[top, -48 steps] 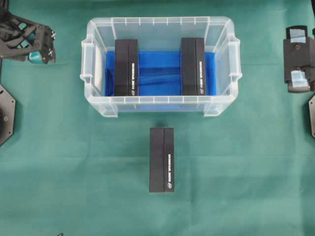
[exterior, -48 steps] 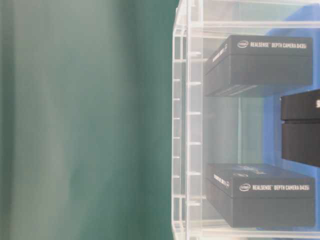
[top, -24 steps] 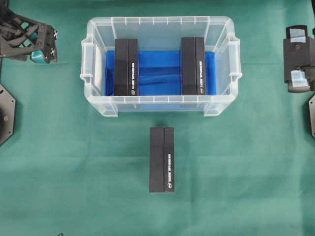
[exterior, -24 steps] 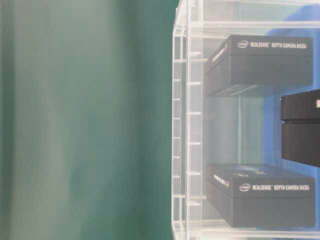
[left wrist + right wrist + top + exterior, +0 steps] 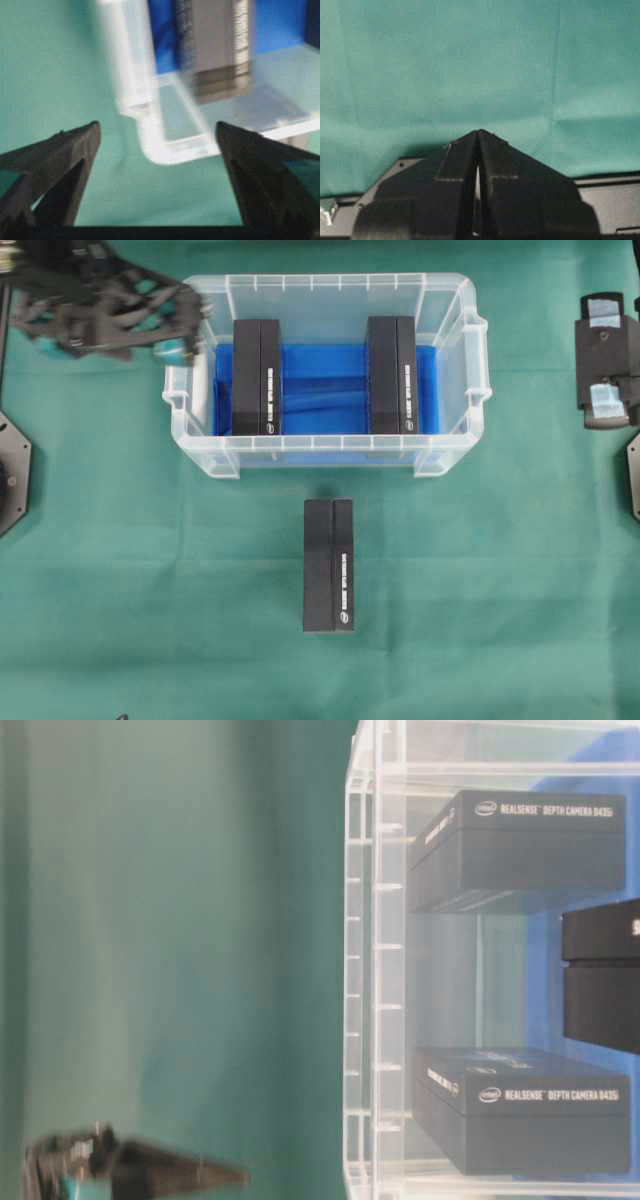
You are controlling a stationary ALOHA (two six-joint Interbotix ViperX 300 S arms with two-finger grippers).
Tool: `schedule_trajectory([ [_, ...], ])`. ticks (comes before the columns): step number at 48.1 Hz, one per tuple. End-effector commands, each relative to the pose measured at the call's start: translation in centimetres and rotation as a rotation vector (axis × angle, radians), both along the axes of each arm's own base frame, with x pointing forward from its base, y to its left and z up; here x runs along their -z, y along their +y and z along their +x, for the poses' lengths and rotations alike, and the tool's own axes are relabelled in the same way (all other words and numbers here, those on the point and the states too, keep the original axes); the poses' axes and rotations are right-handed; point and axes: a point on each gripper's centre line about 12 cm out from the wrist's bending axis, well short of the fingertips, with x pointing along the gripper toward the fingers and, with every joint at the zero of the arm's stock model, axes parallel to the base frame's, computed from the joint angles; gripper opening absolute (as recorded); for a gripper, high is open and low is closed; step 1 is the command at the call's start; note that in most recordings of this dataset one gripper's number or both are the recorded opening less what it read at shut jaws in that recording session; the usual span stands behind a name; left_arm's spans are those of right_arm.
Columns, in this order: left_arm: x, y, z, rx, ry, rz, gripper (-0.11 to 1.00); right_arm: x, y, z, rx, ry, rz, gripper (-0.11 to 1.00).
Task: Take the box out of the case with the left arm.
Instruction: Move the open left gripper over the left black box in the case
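Observation:
The clear case with a blue floor holds two black boxes lying lengthwise, one on the left and one on the right. My left gripper is motion-blurred at the case's far-left corner, above its rim. It is open and empty. In the left wrist view its fingers spread wide around the case's corner, with the left box beyond. At table level it shows low on the left, pointing at the case wall. My right gripper is shut, parked at the right edge.
A third black box lies on the green cloth in front of the case. Black arm bases sit at the left edge and the right edge.
My left gripper has swung right from the far-left edge to the case's left corner and has come into the table-level view. Boxes, case and right arm have not moved.

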Motion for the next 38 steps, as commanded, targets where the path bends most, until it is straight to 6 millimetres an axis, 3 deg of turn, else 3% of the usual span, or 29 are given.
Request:
schedule_trajectory([
  [1,-1.3,0.1,2.1,0.012,-0.038,0.011,0.98,-0.5,-0.1,0.0,0.002,-0.018,-0.003,0.0],
  [13,-1.1,0.2,6.8,0.04,-0.043,0.012,0.98,-0.5,0.0,0.0,0.0,-0.018,-0.003,0.0],
  [18,-0.9,0.3,7.9,0.043,-0.038,0.011,0.98,-0.5,0.0,0.0,0.0,-0.018,-0.003,0.0],
  [38,-0.4,0.3,7.8,0.042,0.0,0.001,0.98,-0.5,-0.1,0.0,-0.001,-0.018,-0.004,0.0],
])
